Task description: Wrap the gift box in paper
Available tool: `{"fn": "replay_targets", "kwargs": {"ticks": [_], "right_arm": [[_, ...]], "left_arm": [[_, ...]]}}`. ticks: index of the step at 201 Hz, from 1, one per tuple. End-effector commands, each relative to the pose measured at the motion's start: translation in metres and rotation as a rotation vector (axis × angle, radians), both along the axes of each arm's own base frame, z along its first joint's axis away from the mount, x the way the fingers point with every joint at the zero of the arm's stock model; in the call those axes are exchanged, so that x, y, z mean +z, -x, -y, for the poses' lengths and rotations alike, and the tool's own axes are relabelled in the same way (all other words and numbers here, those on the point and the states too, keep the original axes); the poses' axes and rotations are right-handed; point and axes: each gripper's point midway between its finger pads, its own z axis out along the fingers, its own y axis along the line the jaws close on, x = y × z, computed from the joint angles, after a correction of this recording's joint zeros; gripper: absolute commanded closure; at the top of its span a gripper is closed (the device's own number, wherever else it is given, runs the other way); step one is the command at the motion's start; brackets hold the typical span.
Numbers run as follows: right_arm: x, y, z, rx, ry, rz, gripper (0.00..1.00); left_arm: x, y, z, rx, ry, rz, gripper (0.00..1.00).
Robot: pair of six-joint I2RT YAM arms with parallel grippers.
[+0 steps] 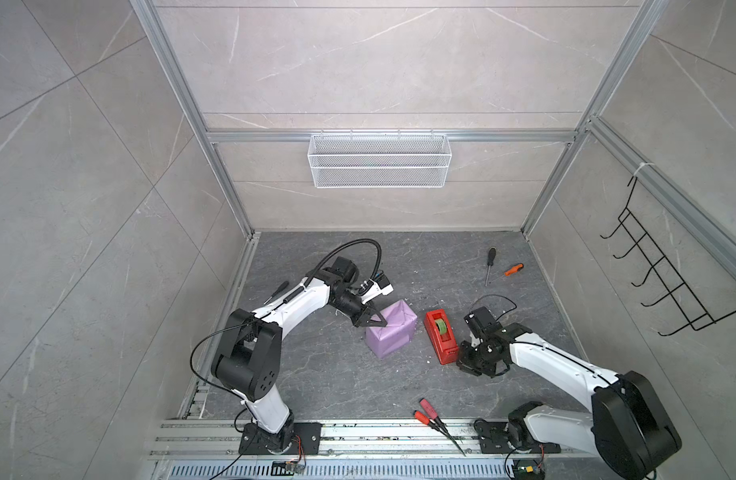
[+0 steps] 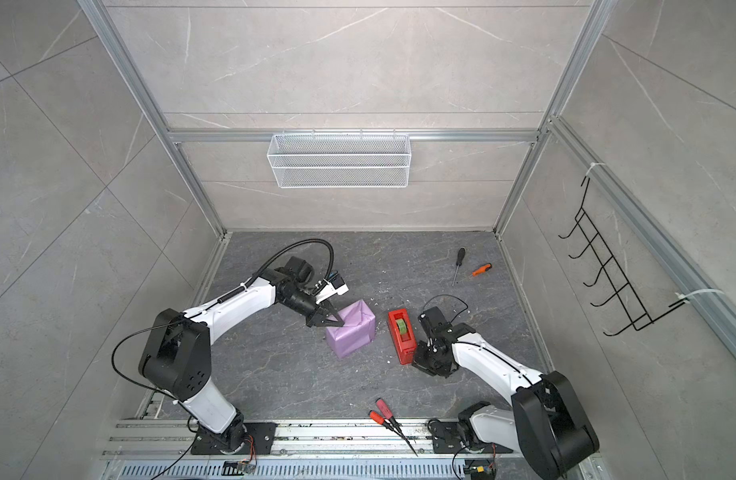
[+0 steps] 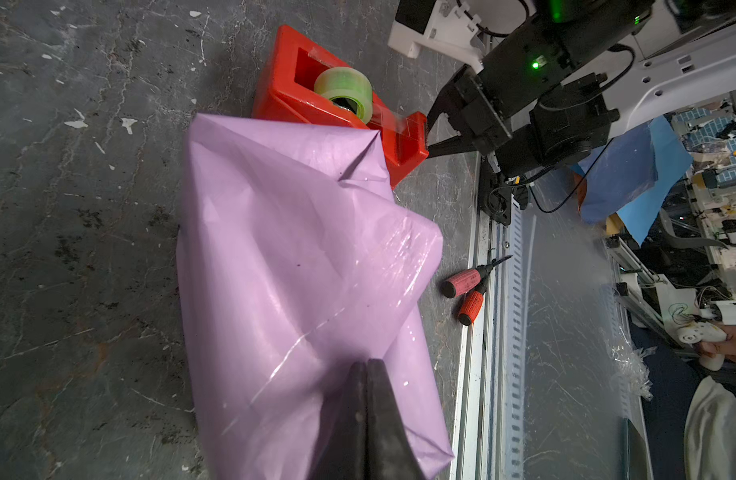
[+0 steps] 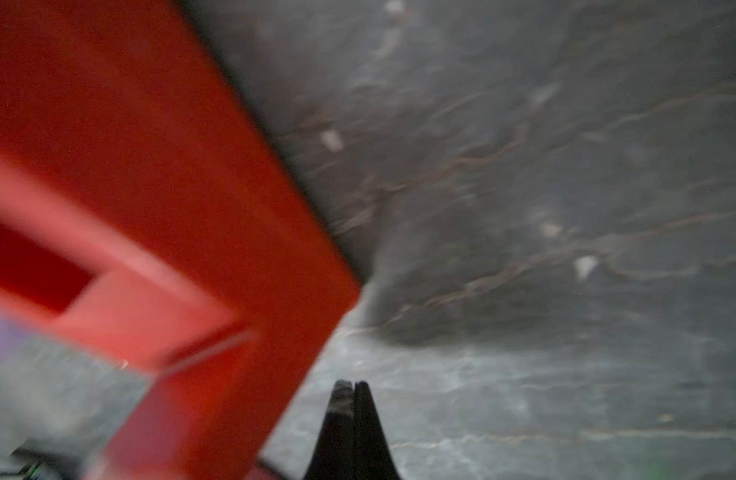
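Jaws together, my left end effector (image 3: 366,368) pins the paper (image 3: 291,257) fold flat, while the right end effector (image 4: 352,386), also together and empty, sits beside the tape dispenser (image 1: 443,347), probably for tape.

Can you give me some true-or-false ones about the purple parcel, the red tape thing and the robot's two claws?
1. The paper shows its lilac side outward. True.
2. The tape dispenser is blue. False: it is red, with a green roll in it.
3. The left gripper is wide open. False: its jaws are shut, with the tips at the top of the paper.
4. In both top views the tape dispenser stands to the right of the paper. True.
5. The right gripper is clamped around the tape dispenser. False: its jaws are shut, beside the dispenser's end, not around it.
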Motion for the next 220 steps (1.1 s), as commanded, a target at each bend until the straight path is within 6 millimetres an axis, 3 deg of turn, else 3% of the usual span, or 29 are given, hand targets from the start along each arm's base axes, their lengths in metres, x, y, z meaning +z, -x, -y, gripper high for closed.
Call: {"fn": "replay_targets", "kwargs": {"ticks": [1,18,41,66,96,118,155,199,220], "right_arm": [[0.0,-0.003,0.033,-0.038,0.152,0.034,1.0],[0.016,-0.002,0.033,-0.042,0.137,0.07,1.0],[0.046,-0.002,0.017,-0.009,0.034,0.114,1.0],[0.104,-0.018,-0.043,0.148,-0.228,0.238,1.0],[0.19,-0.042,-0.123,0.373,-0.532,0.329,1.0],[0.233,-0.059,-0.167,0.505,-0.678,0.357,1.0],[0.232,-0.079,-0.199,0.53,-0.76,0.285,1.0],[0.21,-0.086,-0.215,0.495,-0.817,0.235,1.0],[0.188,-0.084,-0.213,0.497,-0.777,0.177,1.0]], "left_arm": [[-0.033,0.01,-0.012,0.008,-0.137,-0.036,1.0],[-0.034,0.009,-0.012,0.007,-0.134,-0.029,1.0],[-0.034,0.009,-0.011,0.008,-0.132,-0.041,1.0],[-0.034,0.008,-0.011,0.007,-0.133,-0.038,1.0],[-0.034,0.009,-0.011,0.006,-0.137,-0.043,1.0],[-0.034,0.009,-0.012,0.003,-0.137,-0.029,1.0],[-0.033,0.009,-0.014,-0.002,-0.144,-0.017,1.0],[-0.032,0.008,-0.012,0.0,-0.139,-0.025,1.0],[-0.033,0.008,-0.011,0.001,-0.136,-0.03,1.0]]}}
